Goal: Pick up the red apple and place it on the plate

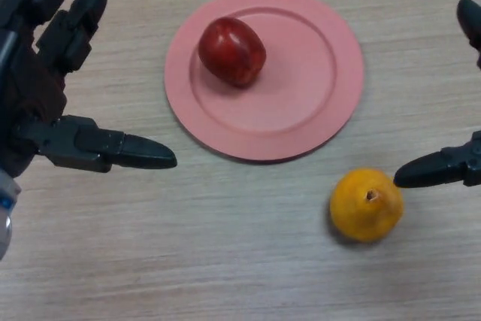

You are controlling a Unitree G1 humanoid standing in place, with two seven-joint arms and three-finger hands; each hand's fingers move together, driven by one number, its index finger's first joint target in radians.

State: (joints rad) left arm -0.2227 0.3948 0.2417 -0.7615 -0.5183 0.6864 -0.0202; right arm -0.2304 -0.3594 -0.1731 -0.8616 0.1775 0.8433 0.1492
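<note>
Since the red apple (pixel 231 51) already sits on the plate (pixel 316 103), left hand (pixel 45 110) hangs released; right hand (pixel 451 165), probably released too, nears the orange (pixel 366 205).

A light wood-grain table (pixel 225 261) carries a pink plate (pixel 316 103) toward its far middle and an orange fruit (pixel 366 205) nearer the front, to the right, just clear of the plate.
</note>
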